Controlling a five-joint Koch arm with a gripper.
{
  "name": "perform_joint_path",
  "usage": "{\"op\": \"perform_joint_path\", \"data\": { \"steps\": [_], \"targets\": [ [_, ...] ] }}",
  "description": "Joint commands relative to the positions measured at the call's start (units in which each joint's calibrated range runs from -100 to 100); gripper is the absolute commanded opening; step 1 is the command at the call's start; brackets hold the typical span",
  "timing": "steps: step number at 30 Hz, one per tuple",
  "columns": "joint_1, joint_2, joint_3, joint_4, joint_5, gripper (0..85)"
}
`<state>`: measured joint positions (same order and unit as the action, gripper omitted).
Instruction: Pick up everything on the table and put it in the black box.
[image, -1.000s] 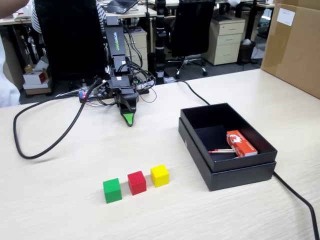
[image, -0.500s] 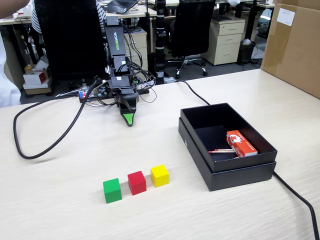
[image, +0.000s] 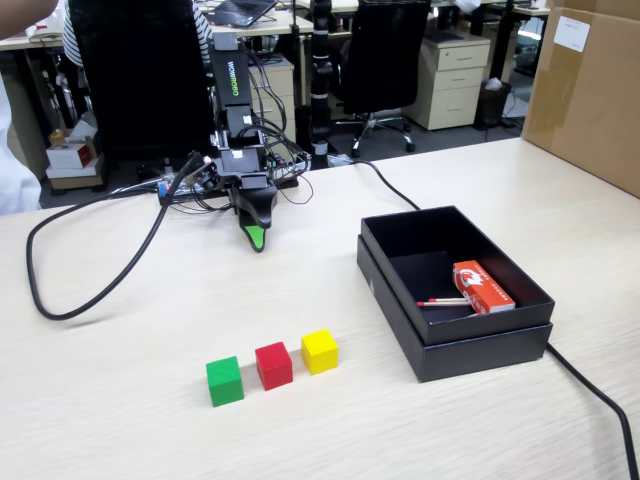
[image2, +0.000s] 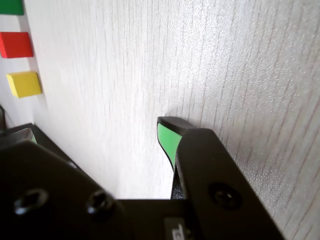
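- Gripper (image: 257, 240) points down at the table (image: 150, 400), nothing between the jaws; both green-tipped jaws show, spread apart.
- Green cube (image: 224, 381), red cube (image: 273, 365), yellow cube (image: 320, 351): in a row on the table, well in front of the gripper, apart from it.
- Black box (image: 455, 345): to the gripper's right in the fixed view, holding an orange-red packet (image: 482, 287) and thin stick (image: 444, 301).

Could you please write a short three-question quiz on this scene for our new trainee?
1. True or false: the small green cube, small red cube and small yellow cube all sit on the pale wood-grain table.
2. In the fixed view, which cube is nearest the shallow matte black box? A green, B red, C yellow.
3. Fill in: the orange-red printed packet lies inside the ____.

Key: 1 true; 2 C; 3 black box.
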<state>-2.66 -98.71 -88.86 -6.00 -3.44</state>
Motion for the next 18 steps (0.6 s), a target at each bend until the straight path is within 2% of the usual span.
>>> {"op": "perform_joint_path", "data": {
  "steps": [1,6,9,18],
  "targets": [
    [-0.3,1.7,3.8,-2.7,0.1,48.5],
    [-0.2,6.3,16.1,-16.6,1.9,49.1],
    [-0.6,13.3,29.8,-25.8,2.5,48.8],
    [-3.3,39.7,60.8,-41.3,2.5,47.6]
  ]
}}
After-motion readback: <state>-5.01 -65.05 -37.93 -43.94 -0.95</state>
